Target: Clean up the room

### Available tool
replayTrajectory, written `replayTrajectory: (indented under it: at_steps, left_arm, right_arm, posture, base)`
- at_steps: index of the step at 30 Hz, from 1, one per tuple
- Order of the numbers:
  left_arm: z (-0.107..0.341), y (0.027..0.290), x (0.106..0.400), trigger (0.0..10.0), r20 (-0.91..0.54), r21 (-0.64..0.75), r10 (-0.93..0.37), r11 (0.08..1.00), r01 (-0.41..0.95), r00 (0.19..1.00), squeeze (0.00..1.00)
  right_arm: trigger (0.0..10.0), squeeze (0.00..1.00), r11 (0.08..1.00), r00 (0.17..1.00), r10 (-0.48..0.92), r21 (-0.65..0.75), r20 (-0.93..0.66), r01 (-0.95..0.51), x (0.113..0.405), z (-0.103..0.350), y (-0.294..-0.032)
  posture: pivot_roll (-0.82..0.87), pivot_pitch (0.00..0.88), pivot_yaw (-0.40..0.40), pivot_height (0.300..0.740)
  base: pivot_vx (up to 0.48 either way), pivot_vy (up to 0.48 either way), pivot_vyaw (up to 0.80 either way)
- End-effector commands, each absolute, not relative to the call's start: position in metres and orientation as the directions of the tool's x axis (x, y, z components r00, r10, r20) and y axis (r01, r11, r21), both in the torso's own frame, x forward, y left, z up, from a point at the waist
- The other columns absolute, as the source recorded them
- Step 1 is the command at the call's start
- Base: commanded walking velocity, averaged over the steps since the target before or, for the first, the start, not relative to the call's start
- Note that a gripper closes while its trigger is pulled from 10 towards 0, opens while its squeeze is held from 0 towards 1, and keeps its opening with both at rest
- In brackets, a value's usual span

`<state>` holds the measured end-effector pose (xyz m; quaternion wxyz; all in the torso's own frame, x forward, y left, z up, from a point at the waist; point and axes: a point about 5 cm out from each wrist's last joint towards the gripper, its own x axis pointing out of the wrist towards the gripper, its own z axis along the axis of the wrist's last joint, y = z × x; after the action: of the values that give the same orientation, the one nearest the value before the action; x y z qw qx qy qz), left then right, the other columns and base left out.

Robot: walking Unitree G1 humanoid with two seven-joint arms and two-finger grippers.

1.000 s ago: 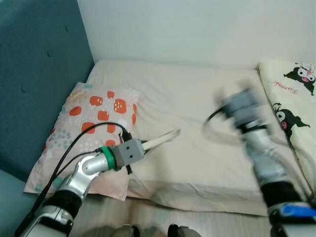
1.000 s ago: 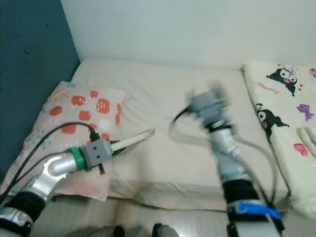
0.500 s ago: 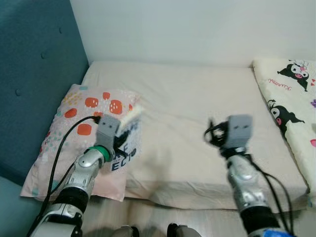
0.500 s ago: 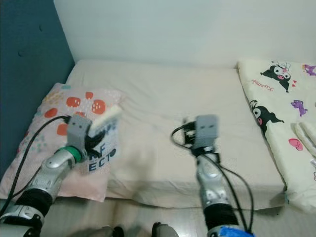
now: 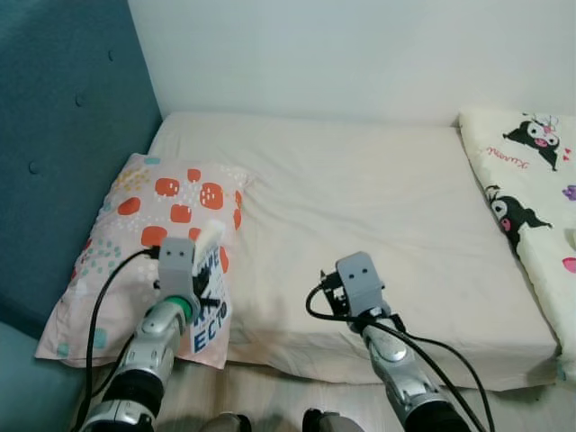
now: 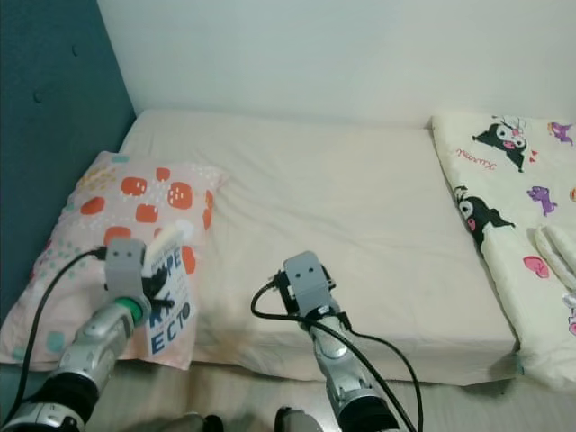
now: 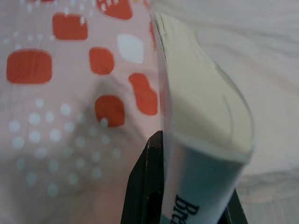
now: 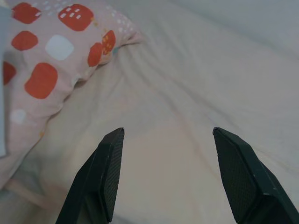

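My left gripper [image 7: 187, 205] pinches a book [image 5: 209, 301] above the pillow [image 5: 117, 216], my right gripper [image 8: 170, 172] spread over the mattress [image 5: 378, 198].

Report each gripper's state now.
Left gripper: shut on the book.
Right gripper: open, holding nothing, above the bed.

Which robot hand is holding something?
The left gripper: its black fingers are clamped on a white book with blue letters, held above the spotted pillow. The right gripper hangs open over the bare mattress.
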<state>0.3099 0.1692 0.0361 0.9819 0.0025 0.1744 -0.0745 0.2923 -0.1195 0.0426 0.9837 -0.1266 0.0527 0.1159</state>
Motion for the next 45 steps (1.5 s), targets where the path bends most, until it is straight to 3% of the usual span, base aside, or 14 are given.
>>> replayTrajectory:
  at_steps: [1,10,16,45]
  left_arm:
    - [0.042,0.166,0.312,10.0,-0.305,-0.007,-0.156,0.987,0.162,0.939,0.0]
    - [0.04,0.159,0.295,10.0,-0.254,-0.054,-0.164,0.986,0.155,0.953,0.0]
    - [0.025,0.164,0.284,10.0,-0.312,0.05,-0.173,0.979,0.198,0.934,0.0]
    - [0.021,0.161,0.276,10.0,-0.332,0.063,-0.211,0.967,0.245,0.919,0.0]
  right_arm:
    - [10.0,0.0,0.945,0.966,0.211,-0.223,-0.149,-0.241,0.288,0.037,-0.122]
    - [10.0,0.0,0.947,0.964,0.239,-0.192,-0.114,-0.257,0.284,0.04,-0.111]
    - [10.0,0.0,0.944,0.958,0.264,-0.175,-0.114,-0.281,0.278,0.035,-0.107]
    - [10.0,0.0,0.965,0.964,0.214,-0.118,-0.157,-0.234,0.277,0.027,-0.117]
  posture:
    - [0.01,0.089,0.0,0.74]
    - [0.01,0.105,-0.003,0.74]
    - [0.02,0.103,0.002,0.74]
    - [0.01,0.119,0.006,0.74]
  base:
    - [0.0,0.0,0.0]
    - [0.0,0.0,0.0]
    - [0.0,0.0,0.0]
    - [0.0,0.0,0.0]
